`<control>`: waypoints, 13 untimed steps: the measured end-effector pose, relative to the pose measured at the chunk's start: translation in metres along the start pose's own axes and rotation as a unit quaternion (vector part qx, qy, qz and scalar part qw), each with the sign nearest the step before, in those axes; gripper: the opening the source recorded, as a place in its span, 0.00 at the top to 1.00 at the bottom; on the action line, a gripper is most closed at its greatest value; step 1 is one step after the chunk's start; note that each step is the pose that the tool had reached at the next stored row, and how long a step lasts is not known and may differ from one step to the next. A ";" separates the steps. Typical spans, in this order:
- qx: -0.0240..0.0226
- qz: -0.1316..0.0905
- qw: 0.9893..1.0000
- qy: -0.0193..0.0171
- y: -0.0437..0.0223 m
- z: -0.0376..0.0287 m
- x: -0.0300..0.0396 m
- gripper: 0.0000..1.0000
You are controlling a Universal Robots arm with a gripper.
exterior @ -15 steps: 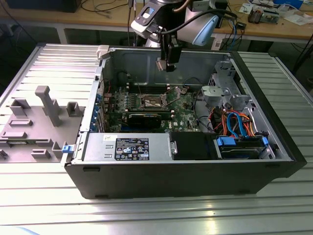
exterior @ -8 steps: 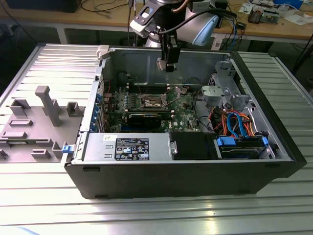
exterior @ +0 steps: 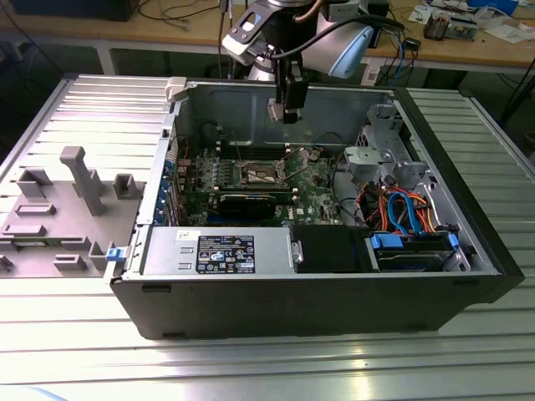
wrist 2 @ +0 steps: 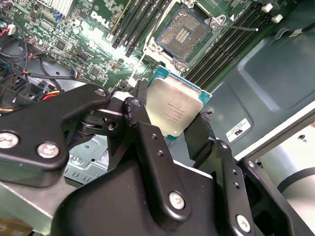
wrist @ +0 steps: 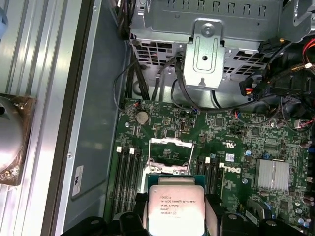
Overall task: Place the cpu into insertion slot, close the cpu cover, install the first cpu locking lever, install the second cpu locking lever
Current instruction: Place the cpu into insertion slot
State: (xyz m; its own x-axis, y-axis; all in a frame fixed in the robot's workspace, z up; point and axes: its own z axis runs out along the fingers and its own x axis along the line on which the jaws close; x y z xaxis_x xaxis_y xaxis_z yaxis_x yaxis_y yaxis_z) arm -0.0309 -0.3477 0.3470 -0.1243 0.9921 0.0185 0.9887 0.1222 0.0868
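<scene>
Pincer (exterior: 288, 107) clamped on two opposite edges of the cpu (wrist 2: 172, 110), keeping contacts untouched, well above the board. Insertion slot (wrist 2: 183, 33) is bare, uncovered to receive it.

**Work surface.** A table (exterior: 267, 368) of silver metal, with grooves running from the exterior view's left to its right. An open black case (exterior: 334, 311) lies on its side at the table's middle, open face upward, resting directly on the metal. At the exterior view's left lies a flat grey fixture (exterior: 50, 219) carrying upright posts and blocks. It sits just beside the case, possibly touching it, though the junction is unclear. In the first wrist view the table's ribs (wrist: 44, 59) run alongside the case's outer wall. Behind the table stands a wooden bench (exterior: 125, 32) bearing cables (exterior: 180, 12) and papers (exterior: 510, 32).
</scene>
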 end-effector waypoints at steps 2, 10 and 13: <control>0.000 0.000 1.000 0.000 -0.0009 0.0014 0.0000 0.46; 0.000 0.012 1.000 -0.001 -0.0034 0.0098 0.0000 0.46; 0.000 0.012 1.000 -0.001 -0.0035 0.0111 0.0000 0.46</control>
State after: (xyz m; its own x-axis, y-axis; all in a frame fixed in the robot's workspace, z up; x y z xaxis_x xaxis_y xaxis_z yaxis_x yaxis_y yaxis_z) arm -0.0334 -0.3479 0.3356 -0.0998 0.9949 0.0179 0.9914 0.0979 0.0866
